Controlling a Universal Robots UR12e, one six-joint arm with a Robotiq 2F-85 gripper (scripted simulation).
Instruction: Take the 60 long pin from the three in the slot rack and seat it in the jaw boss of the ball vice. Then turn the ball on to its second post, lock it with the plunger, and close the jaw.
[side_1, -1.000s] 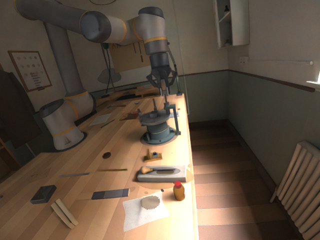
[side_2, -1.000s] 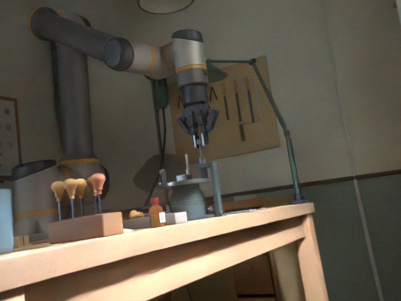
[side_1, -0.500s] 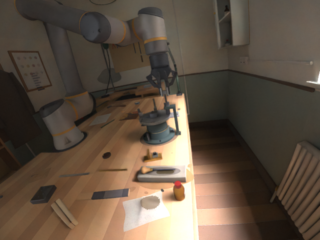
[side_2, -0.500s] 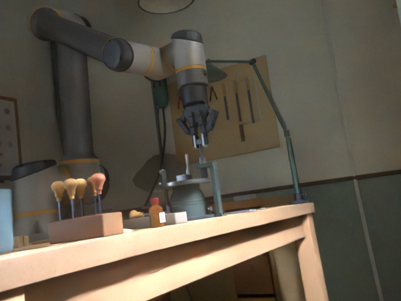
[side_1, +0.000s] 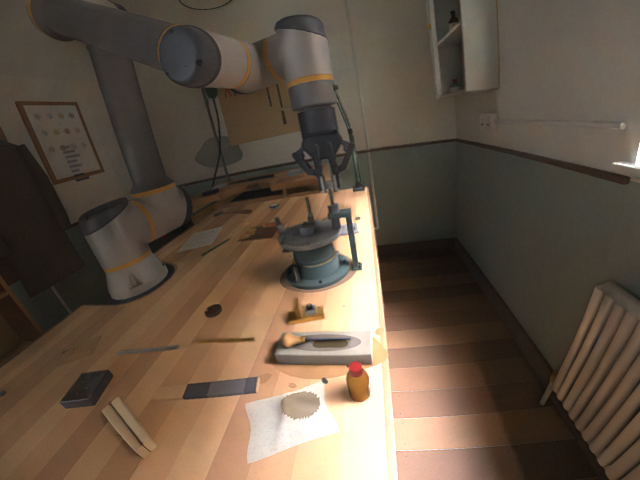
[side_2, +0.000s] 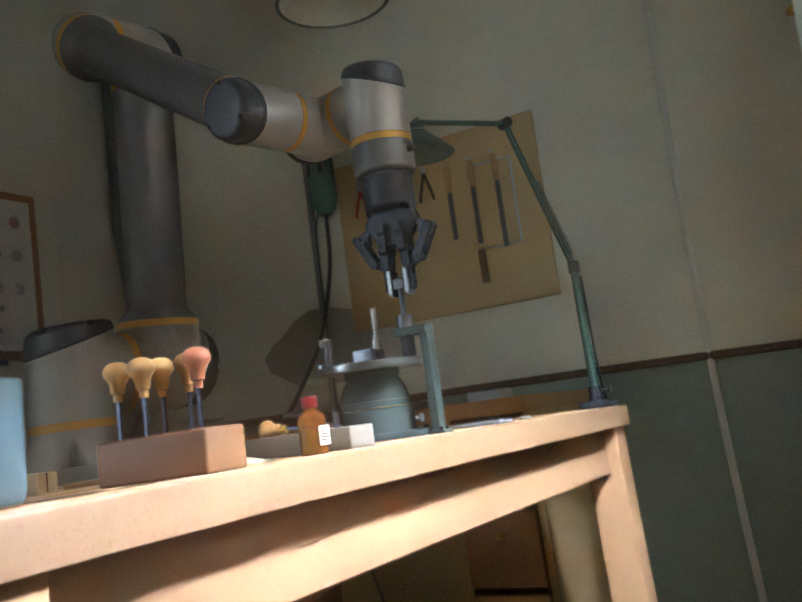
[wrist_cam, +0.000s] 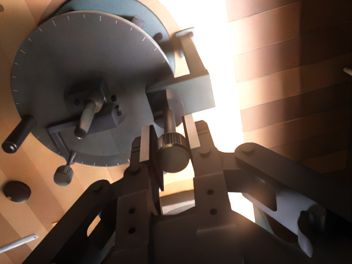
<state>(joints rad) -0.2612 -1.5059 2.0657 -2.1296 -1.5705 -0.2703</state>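
The ball vice (side_1: 316, 250) stands near the bench's right edge, a grey graduated disc (wrist_cam: 85, 85) on a teal round base. A pin (wrist_cam: 86, 115) stands upright in the jaw boss at the disc's centre, with a dark handle (wrist_cam: 18, 133) at the rim. A teal bracket (side_2: 424, 376) rises beside the disc and carries the plunger (wrist_cam: 172, 142), whose knurled knob my gripper (wrist_cam: 167, 140) grips from above, just over the bracket's arm. A small knurled screw (wrist_cam: 64, 173) sticks out at the jaw's end. The slot rack is not in sight.
A wooden block holding several round-handled gravers (side_2: 171, 447) sits at the bench's near end. A grey tray with a burnisher (side_1: 323, 346), a small bottle (side_1: 357, 381) and a paper sheet (side_1: 289, 421) lie further along the edge. A lamp arm (side_2: 557, 259) rises behind the vice.
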